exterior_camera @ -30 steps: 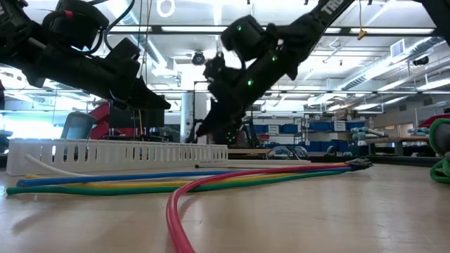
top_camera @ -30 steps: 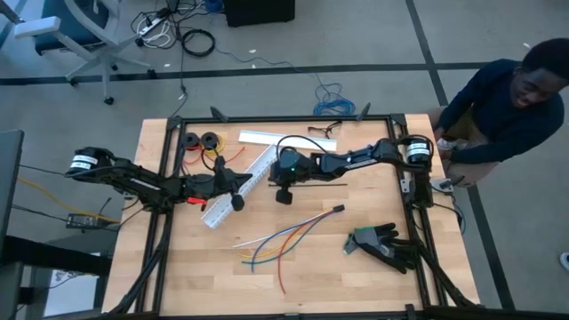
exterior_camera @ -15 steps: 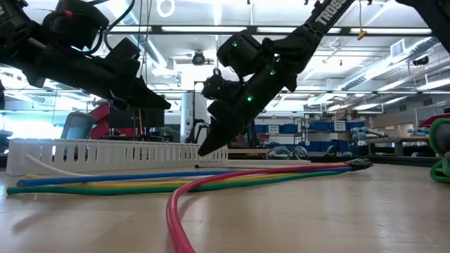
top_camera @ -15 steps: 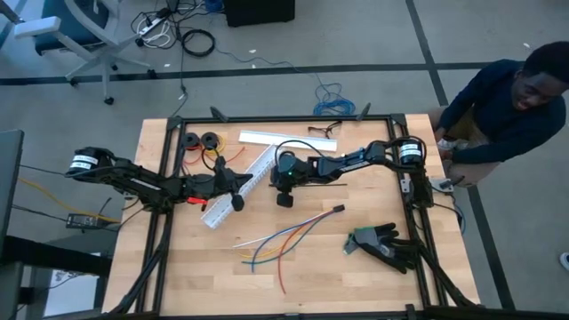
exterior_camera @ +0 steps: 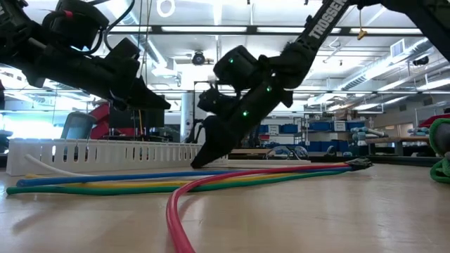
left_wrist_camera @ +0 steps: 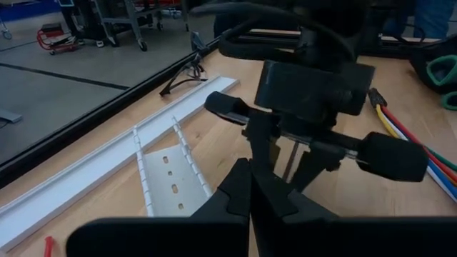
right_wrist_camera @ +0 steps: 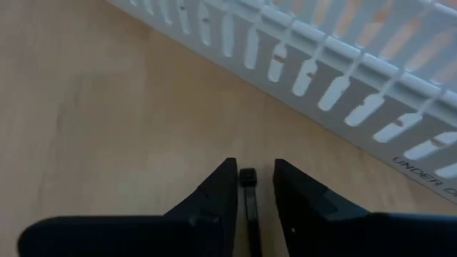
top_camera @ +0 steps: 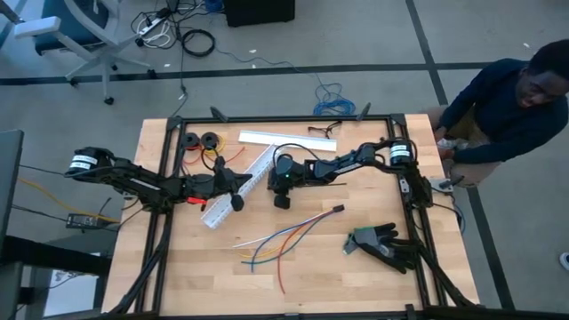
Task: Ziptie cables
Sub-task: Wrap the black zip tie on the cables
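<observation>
I work at a pale wooden bench (top_camera: 356,271) framed in black rails, on a grey floor where a person in dark blue (top_camera: 498,107) sits past its right edge. Behind it, the low view shows a bright workshop with ceiling lights and shelving. A white slotted duct (top_camera: 238,185) lies slantwise near the bench's middle, between my two arms, with a flat white strip (top_camera: 286,140) beyond it. A black and green glove (top_camera: 384,246) lies towards the right front corner. The cables (top_camera: 284,238), blue, red, yellow and white, fan out loose on the front half, clear of both arms. My left jaws (top_camera: 233,184) hover over the duct, and they are shut. My right jaws (right_wrist_camera: 248,187) are low just beside the duct, narrowly parted around the ziptie (right_wrist_camera: 248,196), whose head shows between the fingertips.
</observation>
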